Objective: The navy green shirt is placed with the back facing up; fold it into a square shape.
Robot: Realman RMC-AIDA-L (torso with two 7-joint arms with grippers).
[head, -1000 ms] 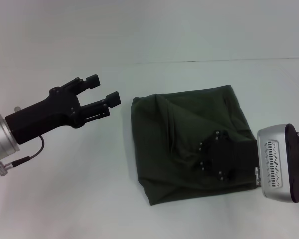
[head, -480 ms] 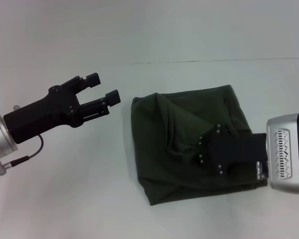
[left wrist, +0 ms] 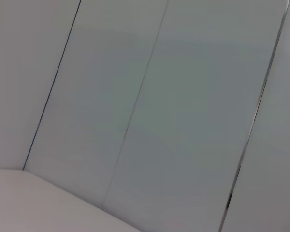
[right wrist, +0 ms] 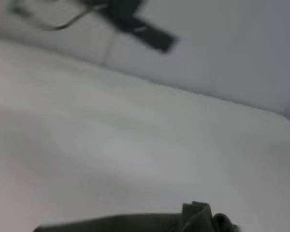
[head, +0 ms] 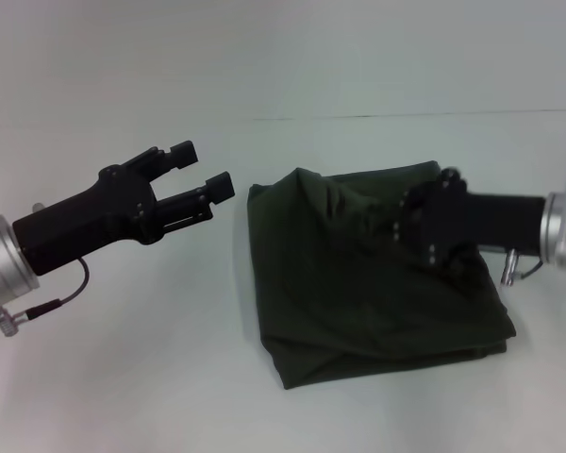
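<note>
White tabletop (head: 170, 377) fills the lower scene, plain, matte, evenly lit, soft shadows only. Thin dark seam line (head: 406, 116) runs across beyond both end effectors, where the table meets the pale grey-white wall (head: 264, 47). The left wrist view shows wall panels (left wrist: 193, 111), pale grey, split by narrow dark vertical joints (left wrist: 140, 101), with a strip of white surface at the panels' base. Right wrist view: white surface and grey wall behind, blurred.
</note>
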